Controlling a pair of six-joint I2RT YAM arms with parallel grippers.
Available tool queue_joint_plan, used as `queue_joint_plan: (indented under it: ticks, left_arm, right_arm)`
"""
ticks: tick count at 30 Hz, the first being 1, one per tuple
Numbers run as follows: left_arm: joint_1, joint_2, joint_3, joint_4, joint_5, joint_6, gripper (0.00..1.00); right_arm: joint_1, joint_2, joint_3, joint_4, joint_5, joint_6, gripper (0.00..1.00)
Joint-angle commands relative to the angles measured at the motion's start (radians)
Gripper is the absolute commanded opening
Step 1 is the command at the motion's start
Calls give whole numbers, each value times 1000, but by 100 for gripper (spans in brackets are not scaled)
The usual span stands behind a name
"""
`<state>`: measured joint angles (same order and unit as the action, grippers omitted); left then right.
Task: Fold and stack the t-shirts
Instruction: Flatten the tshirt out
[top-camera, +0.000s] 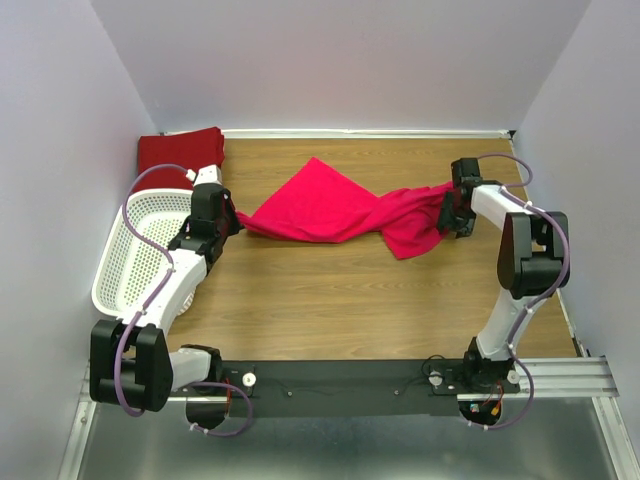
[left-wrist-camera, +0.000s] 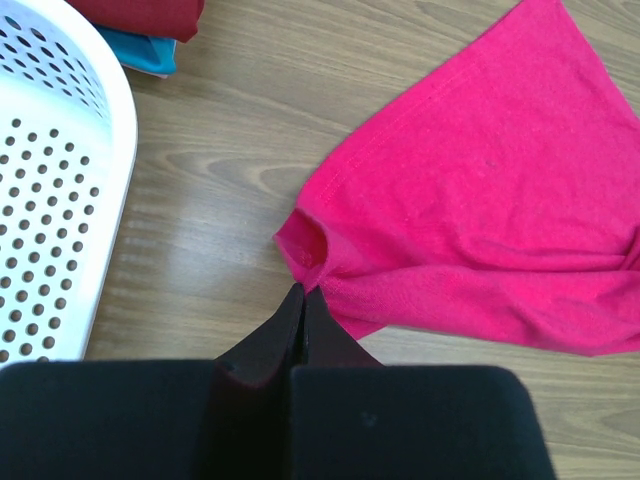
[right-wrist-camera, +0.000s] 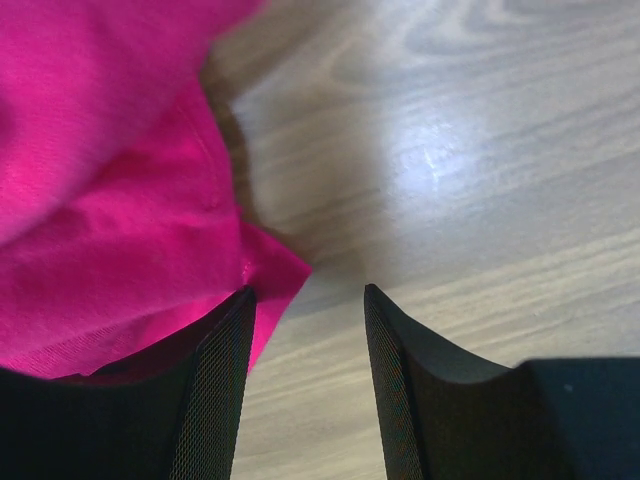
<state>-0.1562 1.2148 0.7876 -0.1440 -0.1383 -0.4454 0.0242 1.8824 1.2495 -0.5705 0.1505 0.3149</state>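
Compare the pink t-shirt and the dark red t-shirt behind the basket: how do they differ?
The pink t-shirt lies unfolded, rumpled, in the middle; the dark red t-shirt sits folded in the far left corner. The pink t-shirt is brighter; the dark red t-shirt tops a teal garment. Both are plain fabric.

No word, label, brand mark or number can be read: not on the crimson-pink t-shirt (top-camera: 330, 210), the dark red t-shirt (top-camera: 178, 152), the white perforated basket (top-camera: 115, 270) or the wooden bench (top-camera: 330, 300).

Wood-grain tabletop (top-camera: 330, 300) beneath the right gripper (right-wrist-camera: 308, 292), with a soft glare patch (right-wrist-camera: 432, 165) just ahead of it. Pale lavender-grey walls (top-camera: 340, 60) stand beyond it and on both sides.
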Motion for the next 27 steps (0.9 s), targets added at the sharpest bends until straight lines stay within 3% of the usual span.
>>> queue_joint_plan:
  ticks: [1,10,14,17,27]
  left_arm:
    - [7,-12,-11,15,8,5,0]
    - [7,-8,-10,15,13,7,0]
    - [7,-8,-11,14,12,5,0]
    - [9,-9,-11,14,12,8,0]
    - [9,-15,-14,12,9,8,0]
  right_arm:
    - [17,41,27,12,47,-20,55]
    - [23,54,10,31,1,-43,55]
    - [22,-23,-15,38,26,-27,45]
    - [22,-83,-9,37,60,-23,44]
    - [22,-45,2,41,20,-40,47]
